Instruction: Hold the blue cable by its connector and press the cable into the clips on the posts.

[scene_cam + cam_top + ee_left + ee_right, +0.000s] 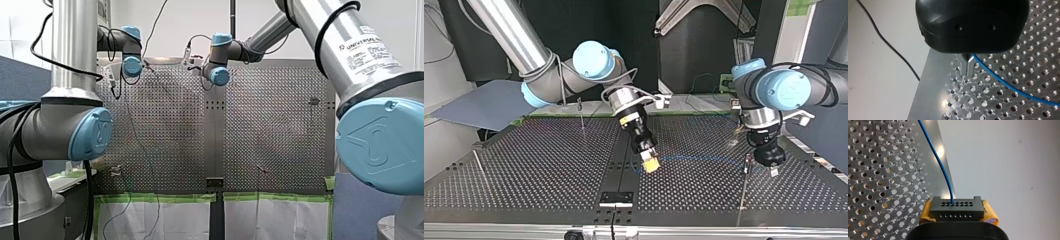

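**A:** Where does the robot have the connector?

**B:** The dark connector (957, 208) is clamped in the right gripper (957, 213), between its yellow pads (926, 213). The face with its rows of holes is turned outward, ahead of the gripper.

**A:** And the blue cable?

**B:** The blue cable (935, 157) leaves one of those holes and runs ahead over the perforated table (878, 170). In the top view the right gripper is tilted low over the middle of the table. From there the cable shows as a faint line across to a thin post (744, 190) at that view's right.

**A:** What about the other arm?

**B:** The black left gripper (967, 71) hangs just beside the top of that post. In its own wrist view the cable comes out from under its body and slants away over the holes, close to the table's edge. Whether it grips the cable there or stands open cannot be told.

**A:** Anything else on the table?

**B:** A second post (581, 114) and a third post (479, 167) stand at the top view's left, well apart from the cable. A black cord (885, 42) lies on the pale surface past the table's edge.
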Robot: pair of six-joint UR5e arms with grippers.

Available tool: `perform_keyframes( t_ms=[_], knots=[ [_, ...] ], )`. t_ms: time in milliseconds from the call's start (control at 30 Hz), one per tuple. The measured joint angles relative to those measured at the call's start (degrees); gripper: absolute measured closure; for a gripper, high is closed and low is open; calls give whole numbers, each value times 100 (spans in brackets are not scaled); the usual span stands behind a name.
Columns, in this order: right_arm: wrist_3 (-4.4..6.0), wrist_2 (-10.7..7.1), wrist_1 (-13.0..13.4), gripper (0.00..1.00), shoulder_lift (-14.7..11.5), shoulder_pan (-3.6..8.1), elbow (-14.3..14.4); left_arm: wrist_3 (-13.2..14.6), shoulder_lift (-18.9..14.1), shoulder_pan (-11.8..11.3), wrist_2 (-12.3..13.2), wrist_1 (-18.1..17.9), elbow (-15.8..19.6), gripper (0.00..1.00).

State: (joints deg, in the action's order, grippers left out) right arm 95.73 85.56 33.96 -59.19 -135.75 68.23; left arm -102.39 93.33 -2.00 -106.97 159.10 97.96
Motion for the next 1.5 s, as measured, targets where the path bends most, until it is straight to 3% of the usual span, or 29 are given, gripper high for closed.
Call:
perform_keyframes(
  t_ms=[467,833,1000,1200,1233,1267,1300,1367,1400,1433,1500],
  knots=[
    [13,-81,-58,100,333,191,-502,-227,327,-236,369,14,-461,100],
    [17,-136,-214,100,342,244,-560,-440,344,-259,839,-66,-479,100],
    [11,-141,-258,100,344,239,-560,-360,340,-263,719,83,-480,100],
    [2,-142,-286,100,346,238,-560,-316,338,-268,382,410,-480,97],
    [2,-141,-288,100,347,238,-560,-310,336,-269,336,442,-480,70],
    [-1,-141,-289,100,347,240,-559,-303,332,-270,296,467,-480,53],
    [-3,-141,-290,100,346,241,-560,-295,330,-271,282,478,-479,53],
    [-4,-142,-291,100,344,243,-559,-279,325,-273,299,510,-476,16],
    [-5,-142,-292,100,344,244,-559,-283,324,-276,323,530,-476,16],
    [-6,-143,-292,100,343,244,-559,-295,323,-280,354,557,-476,0],
    [-8,-143,-292,100,343,245,-559,-350,315,-290,436,635,-476,0]
  ],
)
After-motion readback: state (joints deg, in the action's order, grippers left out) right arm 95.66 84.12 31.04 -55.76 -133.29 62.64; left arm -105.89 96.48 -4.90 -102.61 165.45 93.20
